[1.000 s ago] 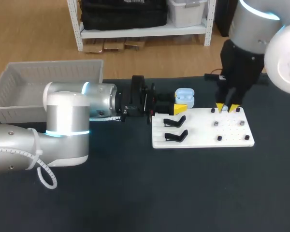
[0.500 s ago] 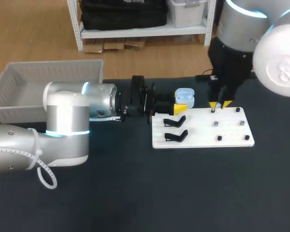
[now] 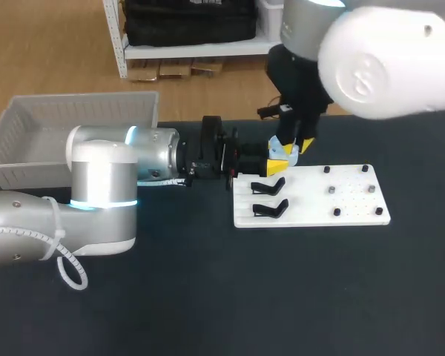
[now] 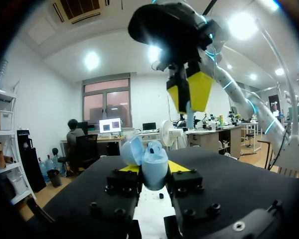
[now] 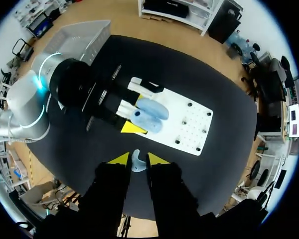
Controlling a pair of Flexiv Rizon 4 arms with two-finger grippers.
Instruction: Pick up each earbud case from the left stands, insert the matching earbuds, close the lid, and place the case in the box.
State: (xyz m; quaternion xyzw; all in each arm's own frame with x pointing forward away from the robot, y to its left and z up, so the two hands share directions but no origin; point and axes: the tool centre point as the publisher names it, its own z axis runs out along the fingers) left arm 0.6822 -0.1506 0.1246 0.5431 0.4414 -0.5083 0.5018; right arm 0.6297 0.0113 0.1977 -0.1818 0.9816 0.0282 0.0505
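A light blue earbud case (image 4: 154,164) stands with its lid open between the yellow fingers of my left gripper (image 4: 154,170), which is shut on it. In the head view the left gripper (image 3: 277,165) holds it at the far left corner of the white board (image 3: 311,202). My right gripper (image 3: 293,148) hangs just above the case (image 5: 148,114). It is shut on a small light blue earbud (image 5: 136,162), whose stem (image 4: 189,118) points down at the open case. Two empty black stands (image 3: 268,187) (image 3: 269,210) sit on the board's left side.
A grey plastic basket (image 3: 30,141) stands at the table's far left, behind my left arm. Several small dark pegs (image 3: 332,190) stick up from the right half of the white board. Dark tabletop stretches in front of the board.
My right arm has moved left from the pegs on the board's right side to above the open case, carrying the earbud. The left arm and case have not moved.
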